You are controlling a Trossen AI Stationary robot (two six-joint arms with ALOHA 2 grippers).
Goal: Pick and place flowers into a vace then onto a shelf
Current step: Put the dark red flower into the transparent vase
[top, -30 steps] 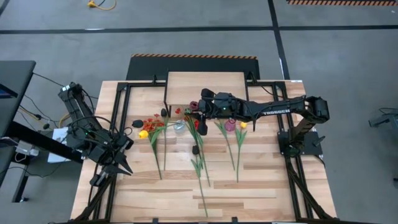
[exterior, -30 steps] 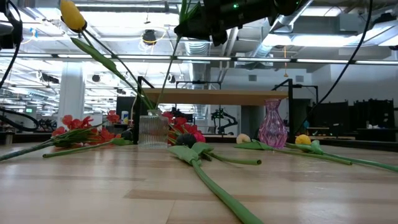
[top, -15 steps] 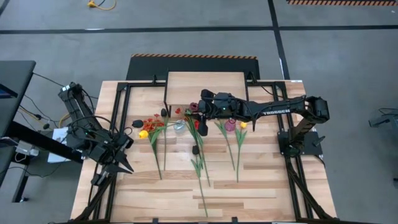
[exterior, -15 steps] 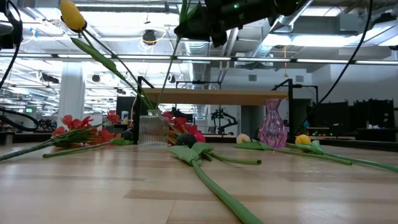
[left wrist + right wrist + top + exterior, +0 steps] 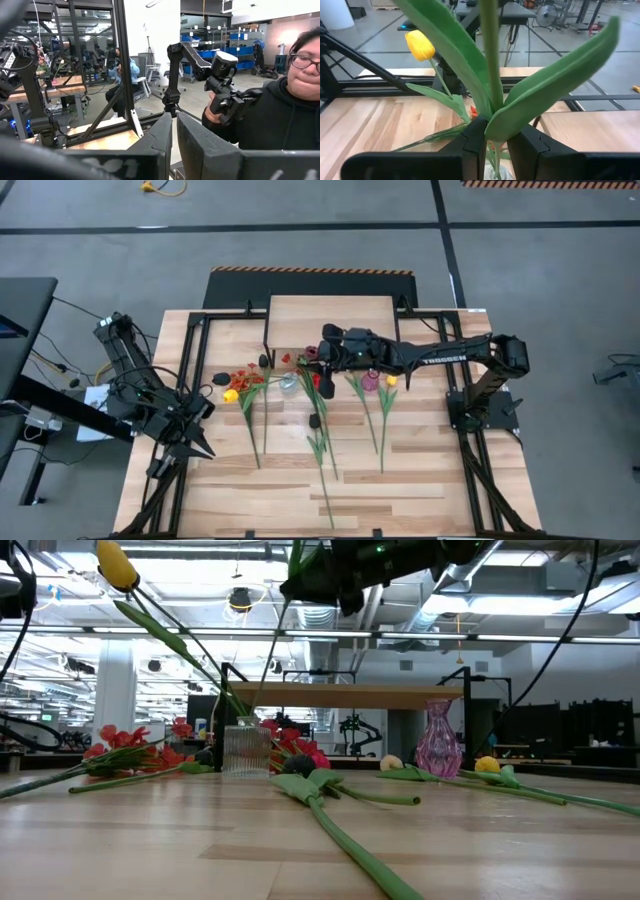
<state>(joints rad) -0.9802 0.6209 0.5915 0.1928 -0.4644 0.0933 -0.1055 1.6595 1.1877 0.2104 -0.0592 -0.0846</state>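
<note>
My right gripper (image 5: 322,360) hangs high over the clear glass vase (image 5: 247,748), shut on a green-stemmed flower (image 5: 490,75) with two long leaves. A yellow tulip (image 5: 118,566) leans out of that vase on its stem. More flowers lie flat on the table: red-orange sprays (image 5: 245,376) and long-stemmed tulips (image 5: 320,442). A pink vase (image 5: 438,740) stands near the shelf (image 5: 332,318). My left gripper (image 5: 198,448) waits shut at the table's left edge, touching nothing. My right gripper pinches the flower's stem (image 5: 491,107) between its two fingers (image 5: 472,142), just where the leaves branch off. The fingers come from the table's right and lie across the upright stem. The stem slants down from the hold (image 5: 272,655) into the clear vase's mouth.
The shelf's plank top (image 5: 350,695) stands on black legs behind both vases. Black frame rails (image 5: 190,370) run along the table's sides. Bare wood lies toward the near edge (image 5: 420,500). A person (image 5: 280,115) stands beyond the table in the left wrist view.
</note>
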